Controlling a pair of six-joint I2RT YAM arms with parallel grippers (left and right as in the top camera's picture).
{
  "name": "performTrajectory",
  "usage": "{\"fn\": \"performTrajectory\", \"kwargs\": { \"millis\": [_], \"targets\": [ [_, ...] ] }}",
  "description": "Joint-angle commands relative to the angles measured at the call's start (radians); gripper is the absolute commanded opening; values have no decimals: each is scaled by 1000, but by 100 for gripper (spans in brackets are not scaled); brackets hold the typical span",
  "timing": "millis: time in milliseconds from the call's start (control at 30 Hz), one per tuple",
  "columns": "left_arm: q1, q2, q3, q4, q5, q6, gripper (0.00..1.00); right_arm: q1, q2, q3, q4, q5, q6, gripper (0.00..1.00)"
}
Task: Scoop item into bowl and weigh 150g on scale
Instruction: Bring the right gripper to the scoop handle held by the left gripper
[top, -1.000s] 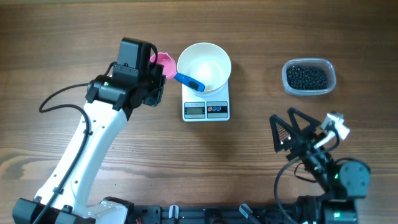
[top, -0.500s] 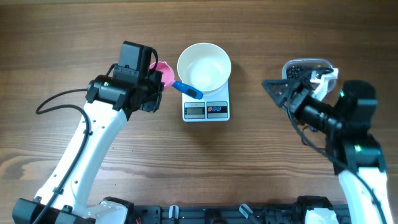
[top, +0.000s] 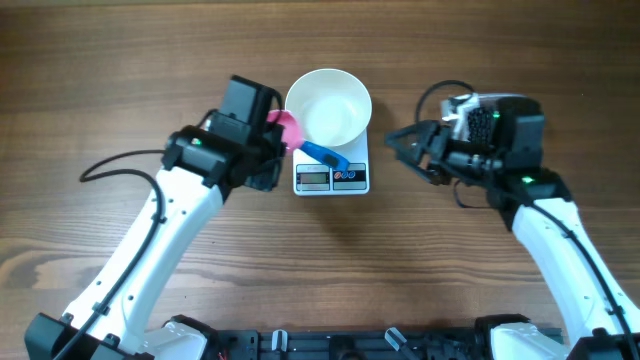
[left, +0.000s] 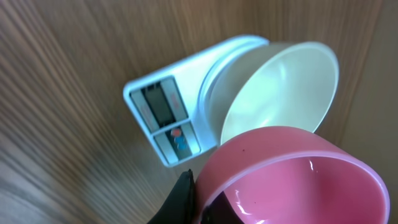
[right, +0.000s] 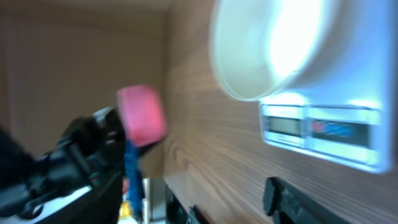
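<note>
Moved: right arm has swung from the table's near edge up beside the scale. Left arm has shifted the scoop right, to the bowl rim.
Left gripper: clamped on scoop.
Right gripper: jaws apart, holding nothing.
Bowl: on scale.
Beans: in tub behind right arm, partly hidden.
Left wrist only: scoop's pink cup seen close, below and right of scale display.
Right wrist only: blurred side view of bowl.
</note>
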Motion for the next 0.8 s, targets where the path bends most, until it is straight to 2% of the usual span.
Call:
{"fn": "performTrajectory", "kwargs": {
  "millis": [0,133,233,367,533,567,767],
  "targets": [
    [-52,40,6,0,27,-163,4,121,-6,14,100,20,85,72],
    [-74,44,6,31,50,-188,4,174,-6,14,103,108,136,66],
    [-75,44,6,30,71,-219,4,174,-6,14,143,97,165,60],
    [-75,44,6,31,132,-282,4,174,-6,14,169,92,182,57],
    [-75,44,6,46,159,-281,4,179,-6,14,170,93,184,45],
    [-76,44,6,45,167,-281,4,181,-6,14,172,92,189,40],
    [-76,44,6,45,179,-281,4,202,-6,14,179,85,216,35]
  ]
}}
